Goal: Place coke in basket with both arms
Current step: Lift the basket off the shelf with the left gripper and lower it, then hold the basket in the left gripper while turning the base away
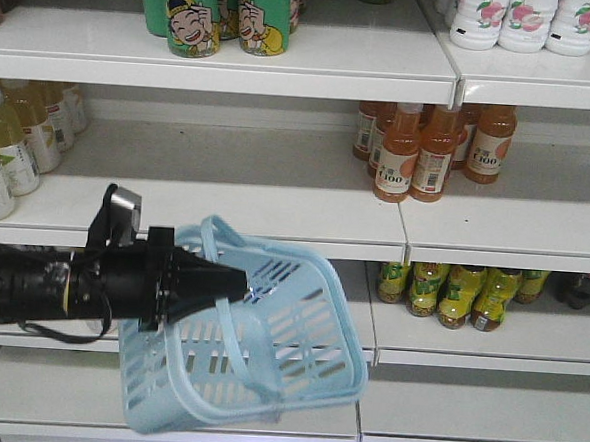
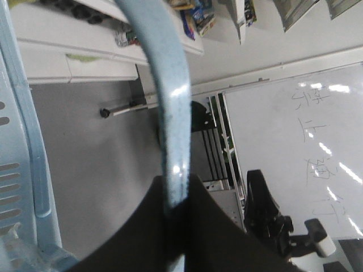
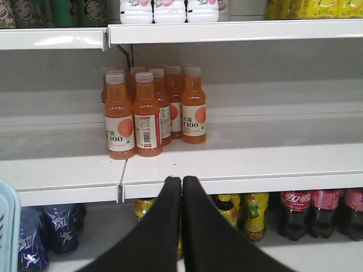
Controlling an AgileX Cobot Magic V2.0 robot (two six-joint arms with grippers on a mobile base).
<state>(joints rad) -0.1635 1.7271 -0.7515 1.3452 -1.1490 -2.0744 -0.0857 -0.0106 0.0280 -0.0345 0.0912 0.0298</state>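
The light blue basket [image 1: 296, 366] hangs tilted in front of the lower shelves. My left gripper [image 1: 246, 283] is shut on one of its loop handles. In the left wrist view the handle [image 2: 173, 113] runs down between the black fingers of the left gripper [image 2: 180, 180], and the basket's slotted wall [image 2: 17, 141] fills the left edge. My right gripper [image 3: 181, 179] is shut with nothing in it and faces the middle shelf's front edge; a corner of the basket [image 3: 7, 226] shows at its lower left. The coke is on the lower shelf, at the right of the right wrist view.
Orange juice bottles [image 1: 419, 153] [image 3: 147, 113] stand on the middle shelf. Below are yellow-green bottles [image 1: 461, 291], dark plastic cola bottles [image 3: 317, 212] and dark blue bottles [image 3: 45, 232]. Green cans [image 1: 228, 12] and white bottles [image 1: 528, 20] are on top, pale tea bottles [image 1: 9, 143] at left.
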